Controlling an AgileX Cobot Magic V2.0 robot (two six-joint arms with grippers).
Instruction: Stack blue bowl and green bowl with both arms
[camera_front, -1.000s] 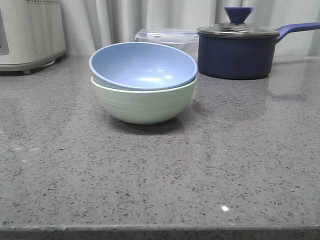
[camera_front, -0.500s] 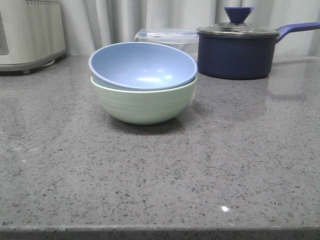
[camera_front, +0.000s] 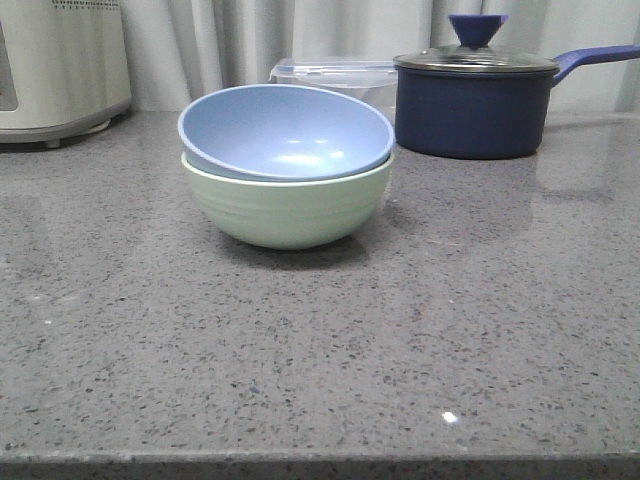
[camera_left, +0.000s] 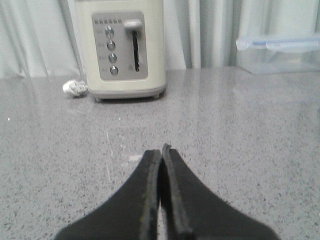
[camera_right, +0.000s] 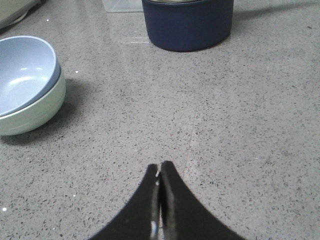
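Note:
The blue bowl (camera_front: 285, 130) sits nested inside the green bowl (camera_front: 287, 207) on the grey counter, left of centre in the front view. Both also show in the right wrist view, blue bowl (camera_right: 22, 70) inside green bowl (camera_right: 35, 112). My left gripper (camera_left: 161, 150) is shut and empty above bare counter, facing a toaster, with no bowl in its view. My right gripper (camera_right: 160, 166) is shut and empty above the counter, well apart from the bowls. Neither arm shows in the front view.
A dark navy lidded saucepan (camera_front: 473, 100) stands at the back right, also in the right wrist view (camera_right: 187, 22). A clear plastic container (camera_front: 335, 75) sits behind the bowls. A cream toaster (camera_left: 125, 47) stands at the back left. The counter's front edge (camera_front: 320, 462) is near.

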